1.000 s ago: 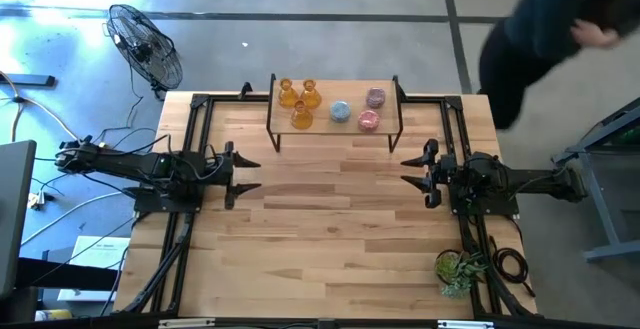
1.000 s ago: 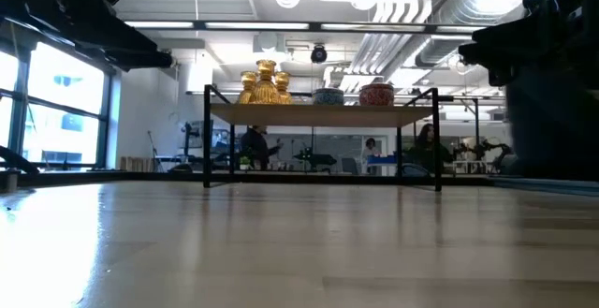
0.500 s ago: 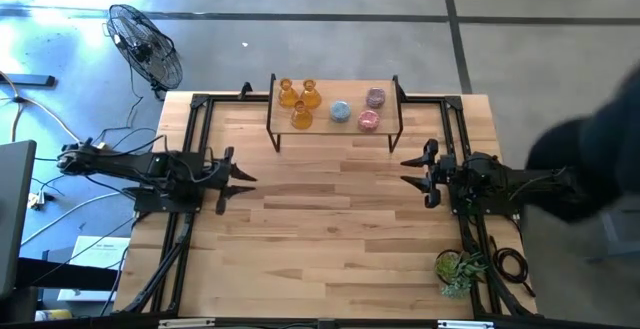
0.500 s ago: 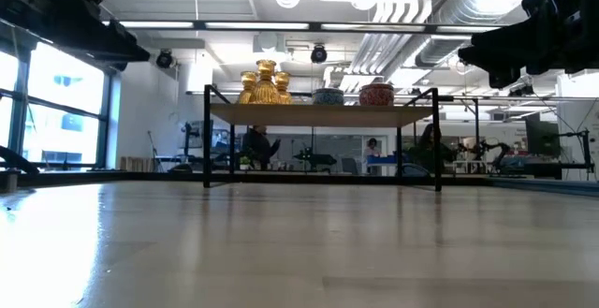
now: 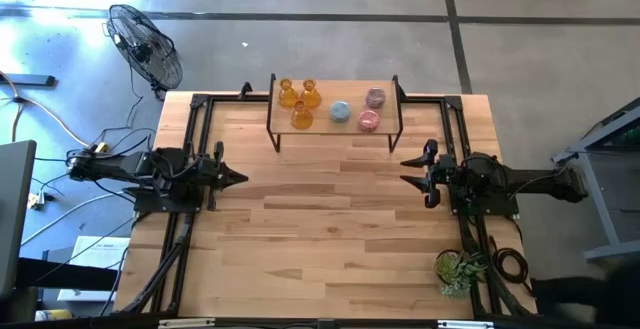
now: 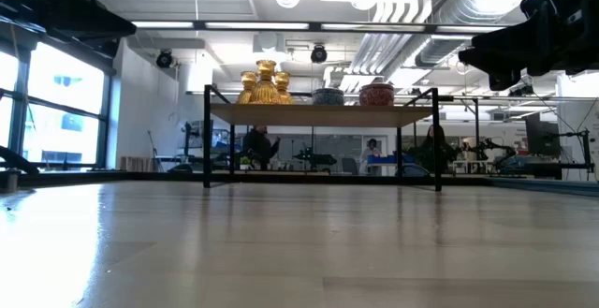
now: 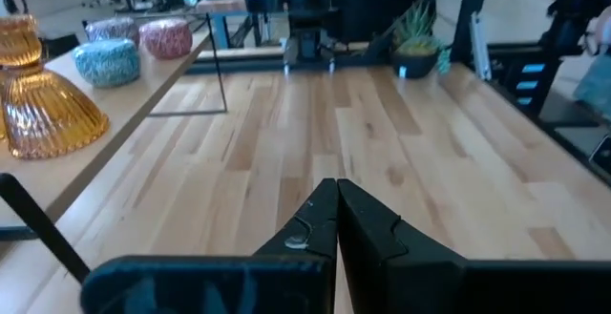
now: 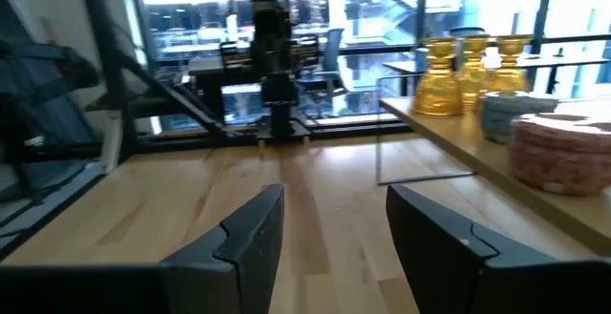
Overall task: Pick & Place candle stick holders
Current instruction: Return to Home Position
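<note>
Several small glass candle stick holders stand on a low wooden shelf [image 5: 335,129] at the table's far side: three amber ones [image 5: 299,102], a pale blue one [image 5: 340,112] and two pink ones [image 5: 371,109]. My left gripper [image 5: 243,178] hovers over the table's left side, shut and empty, fingertips pointing to the table's right. My right gripper [image 5: 404,170] hovers over the right side, open and empty, pointing to the table's left. Both are well short of the shelf.
A green potted plant [image 5: 457,267] stands near the table's right front corner. Black frame rails [image 5: 195,119] run along the table's left and right sides. A fan [image 5: 145,47] stands on the floor beyond the far left corner. Bare wood lies between the two grippers.
My left gripper has shut its fingers from wide open and drawn back a little toward the table's left edge. My right gripper has kept still. A person beyond the table's far right corner has moved to the near right corner.
</note>
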Robot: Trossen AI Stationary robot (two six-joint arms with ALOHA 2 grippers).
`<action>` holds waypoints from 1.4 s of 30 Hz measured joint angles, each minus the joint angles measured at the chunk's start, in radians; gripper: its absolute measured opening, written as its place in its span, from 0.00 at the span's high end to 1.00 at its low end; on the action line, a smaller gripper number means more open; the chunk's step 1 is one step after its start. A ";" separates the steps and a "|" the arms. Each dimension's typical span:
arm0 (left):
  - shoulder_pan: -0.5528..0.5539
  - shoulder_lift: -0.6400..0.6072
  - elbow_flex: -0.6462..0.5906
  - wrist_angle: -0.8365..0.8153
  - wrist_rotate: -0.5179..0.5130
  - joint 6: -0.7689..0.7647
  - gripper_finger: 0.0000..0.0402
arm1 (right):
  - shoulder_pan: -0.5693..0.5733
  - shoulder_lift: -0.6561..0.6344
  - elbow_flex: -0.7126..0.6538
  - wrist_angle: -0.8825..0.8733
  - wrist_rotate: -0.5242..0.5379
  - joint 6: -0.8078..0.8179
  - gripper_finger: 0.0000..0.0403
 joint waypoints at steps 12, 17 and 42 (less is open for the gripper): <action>0.000 -0.082 -0.003 -0.007 0.078 -0.042 1.00 | 0.000 0.000 -0.002 0.000 -0.044 -0.011 0.55; 0.000 -0.111 -0.104 0.087 0.112 -0.058 1.00 | 0.000 0.000 -0.002 0.000 -0.045 -0.001 0.55; 0.000 -0.126 -0.280 0.303 0.172 -0.080 1.00 | 0.000 0.000 -0.002 -0.016 0.064 0.015 0.55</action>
